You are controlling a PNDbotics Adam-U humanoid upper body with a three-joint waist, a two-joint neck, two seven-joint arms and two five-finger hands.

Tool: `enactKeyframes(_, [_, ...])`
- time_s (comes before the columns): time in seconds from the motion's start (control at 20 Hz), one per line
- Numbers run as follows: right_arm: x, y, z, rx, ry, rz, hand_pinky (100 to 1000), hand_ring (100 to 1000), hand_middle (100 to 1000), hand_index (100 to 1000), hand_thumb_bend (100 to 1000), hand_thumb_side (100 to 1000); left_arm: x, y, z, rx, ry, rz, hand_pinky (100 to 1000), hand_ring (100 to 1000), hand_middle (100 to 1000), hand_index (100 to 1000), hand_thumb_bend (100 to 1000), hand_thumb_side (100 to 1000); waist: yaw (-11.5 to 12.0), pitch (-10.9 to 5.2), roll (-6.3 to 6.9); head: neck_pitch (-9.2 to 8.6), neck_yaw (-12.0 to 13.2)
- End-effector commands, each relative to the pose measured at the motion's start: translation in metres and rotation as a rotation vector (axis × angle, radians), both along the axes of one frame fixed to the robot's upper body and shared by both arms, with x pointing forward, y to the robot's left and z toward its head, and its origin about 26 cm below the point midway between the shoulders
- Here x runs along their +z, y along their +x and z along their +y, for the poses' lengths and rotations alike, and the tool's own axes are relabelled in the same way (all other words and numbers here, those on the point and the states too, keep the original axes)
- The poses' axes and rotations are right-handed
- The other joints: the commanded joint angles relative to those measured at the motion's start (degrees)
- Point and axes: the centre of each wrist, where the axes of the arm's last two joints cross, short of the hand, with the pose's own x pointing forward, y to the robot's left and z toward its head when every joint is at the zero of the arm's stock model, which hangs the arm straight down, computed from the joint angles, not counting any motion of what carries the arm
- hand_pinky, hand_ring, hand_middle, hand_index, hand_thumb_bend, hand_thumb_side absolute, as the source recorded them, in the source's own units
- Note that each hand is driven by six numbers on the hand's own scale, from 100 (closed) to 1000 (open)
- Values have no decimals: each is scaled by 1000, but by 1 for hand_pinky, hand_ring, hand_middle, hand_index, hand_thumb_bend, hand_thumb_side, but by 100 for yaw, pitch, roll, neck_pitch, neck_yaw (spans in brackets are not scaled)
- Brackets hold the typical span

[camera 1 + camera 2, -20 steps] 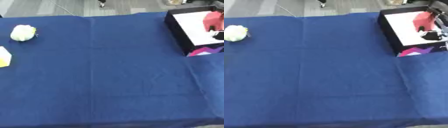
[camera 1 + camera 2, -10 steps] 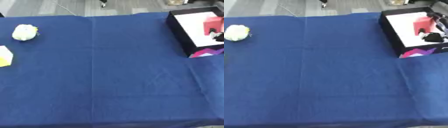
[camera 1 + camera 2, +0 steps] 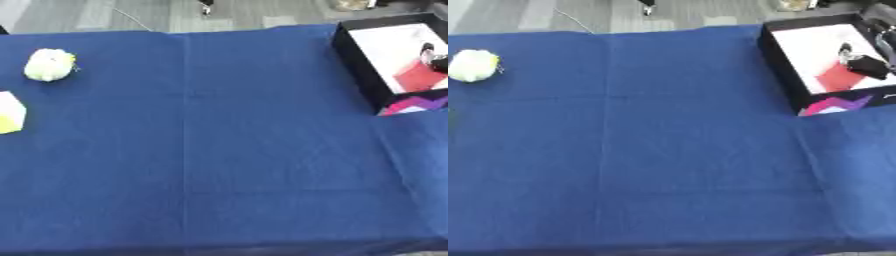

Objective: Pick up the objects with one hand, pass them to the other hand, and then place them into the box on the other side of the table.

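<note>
At the upper right, the right hand (image 3: 866, 62) hangs over the red object (image 3: 837, 77) in the box (image 3: 779, 60); its grip is open. Only the left eye view shows the yellow block (image 3: 9, 112) at the left edge, below the pale plush (image 3: 49, 65).

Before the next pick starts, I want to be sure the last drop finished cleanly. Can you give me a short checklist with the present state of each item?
1. Red object lies inside the box: ok, it rests on the white floor.
2. Right hand has let go of it: ok, the dark hand sits open over the box right by the red object.
3. Next objects ready: ok, a pale round object and a yellow block lie on the blue cloth at the left edge.
4. Left hand ready to pick: cannot tell, it shows in neither view.
5. Box upright at the right far corner: ok.
</note>
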Motion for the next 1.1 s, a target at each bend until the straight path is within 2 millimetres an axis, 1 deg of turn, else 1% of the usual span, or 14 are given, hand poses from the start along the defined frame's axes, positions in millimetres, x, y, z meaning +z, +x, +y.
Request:
enactKeyframes(0.05, [22, -3, -10, 3, -40, -13, 1000, 1000, 1000, 1000, 100, 758, 8, -2, 1, 3, 21, -23, 803, 725, 719, 832, 158, 972, -1, -72, -11, -14, -22])
enactKeyframes(0.1, [22, -3, -9, 17, -52, 3, 1000, 1000, 1000, 1000, 100, 751, 8, -2, 1, 2, 21, -22, 802, 725, 719, 832, 158, 971, -1, -72, -12, -14, -25])
enactKeyframes(0.15, [22, -3, -9, 32, -66, 24, 1000, 1000, 1000, 1000, 100, 480, 8, -2, 1, 2, 21, -21, 802, 725, 719, 832, 157, 972, 0, -72, -13, -14, -28])
enactKeyframes(0.2, [23, -3, -8, 50, -84, 50, 1000, 1000, 1000, 1000, 100, 257, 8, -2, 1, 2, 21, -21, 802, 724, 719, 832, 157, 972, 0, -72, -14, -14, -31])
enactKeyframes(0.25, [23, -3, -8, 62, -101, 75, 1000, 1000, 1000, 1000, 100, 100, 8, -2, 1, 1, 22, -20, 803, 724, 719, 832, 157, 972, -1, -72, -15, -14, -32])
enactKeyframes(0.45, [28, -2, -7, 77, -138, 115, 1000, 1000, 1000, 1000, 100, 100, 7, -2, 1, 0, 23, -18, 803, 724, 719, 832, 156, 973, -2, -70, -20, -14, -30])
enactKeyframes(0.65, [37, -3, -3, 100, -146, 74, 1000, 1000, 1000, 1000, 100, 100, 7, -3, 3, 9, 22, -19, 803, 724, 718, 832, 157, 969, -1, -64, -19, -14, -3])
enactKeyframes(0.85, [60, -8, 8, 181, -163, -26, 1000, 1000, 1000, 1000, 100, 100, 10, -4, 7, 33, 20, -34, 803, 723, 718, 831, 160, 959, -17, -70, -16, -14, 90])
enactKeyframes(0.95, [74, -12, 20, 253, -159, -104, 1000, 1000, 1000, 1000, 100, 100, 12, -5, 11, 56, 19, -43, 803, 723, 718, 832, 161, 952, -36, -73, -8, -14, 237])
enactKeyframes(1.05, [87, -21, 33, 325, -143, -185, 1000, 1000, 1000, 1000, 100, 100, 14, -6, 16, 89, 25, -52, 803, 722, 716, 832, 166, 942, -58, -75, 6, -14, 455])
enactKeyframes(1.1, [92, -26, 41, 364, -127, -230, 1000, 1000, 1000, 1000, 100, 100, 14, -6, 20, 111, 30, -55, 802, 721, 715, 832, 165, 937, -73, -79, 17, -14, 603])
